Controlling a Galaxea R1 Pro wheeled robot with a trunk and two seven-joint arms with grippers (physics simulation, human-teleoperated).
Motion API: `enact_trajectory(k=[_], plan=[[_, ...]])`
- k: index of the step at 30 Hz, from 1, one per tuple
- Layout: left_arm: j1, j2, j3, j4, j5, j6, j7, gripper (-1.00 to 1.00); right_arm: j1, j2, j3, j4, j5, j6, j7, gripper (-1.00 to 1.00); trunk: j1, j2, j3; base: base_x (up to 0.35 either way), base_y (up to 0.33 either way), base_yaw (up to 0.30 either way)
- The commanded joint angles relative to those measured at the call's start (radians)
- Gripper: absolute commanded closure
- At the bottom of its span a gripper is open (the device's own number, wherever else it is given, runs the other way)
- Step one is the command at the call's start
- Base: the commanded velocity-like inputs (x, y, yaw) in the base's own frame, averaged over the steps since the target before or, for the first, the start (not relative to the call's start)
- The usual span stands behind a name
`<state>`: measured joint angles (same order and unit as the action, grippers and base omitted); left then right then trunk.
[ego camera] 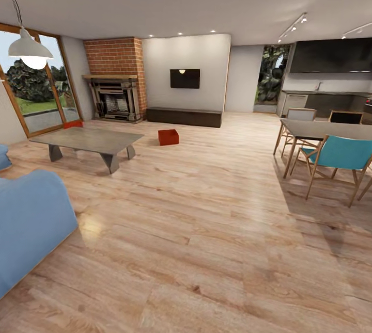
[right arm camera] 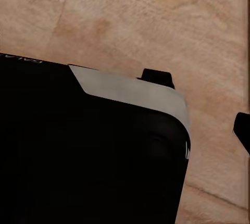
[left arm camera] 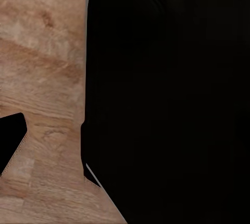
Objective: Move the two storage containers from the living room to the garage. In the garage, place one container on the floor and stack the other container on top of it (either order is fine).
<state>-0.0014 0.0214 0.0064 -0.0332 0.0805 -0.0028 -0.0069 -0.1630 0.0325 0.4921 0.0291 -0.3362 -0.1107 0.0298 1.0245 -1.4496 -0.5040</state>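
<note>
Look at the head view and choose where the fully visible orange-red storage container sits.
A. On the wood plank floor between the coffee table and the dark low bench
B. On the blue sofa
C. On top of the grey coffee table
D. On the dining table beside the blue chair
A: the storage container rests directly on the wood plank floor, to the right of the coffee table and in front of the dark low bench.

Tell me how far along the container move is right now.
Nothing looks done yet. One orange-red rectangular storage container sits on the light wood plank floor in front of the dark low bench; a second orange-red shape shows behind the grey low table, near the glass door. Nothing is in hand: both wrist views show only floor and dark robot body. Both pickups, the carry and the stacking remain.
</note>
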Motion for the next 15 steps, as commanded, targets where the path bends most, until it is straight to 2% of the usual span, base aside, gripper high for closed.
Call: enact_trajectory(k=[1,15], plan=[[0.0,0.0,0.0,-0.001,0.008,0.0,-0.001,-1.0,-0.001,0.0,0.007,0.003,-0.01,-0.006,0.004,-1.0,0.001,0.0,-0.001,0.322,0.0,0.0],[0.0,0.0,0.0,-0.001,0.008,0.0,-0.001,-1.0,-0.001,0.0,0.007,0.003,-0.01,-0.006,0.003,-1.0,0.001,0.0,-0.001,0.322,0.0,0.0]])
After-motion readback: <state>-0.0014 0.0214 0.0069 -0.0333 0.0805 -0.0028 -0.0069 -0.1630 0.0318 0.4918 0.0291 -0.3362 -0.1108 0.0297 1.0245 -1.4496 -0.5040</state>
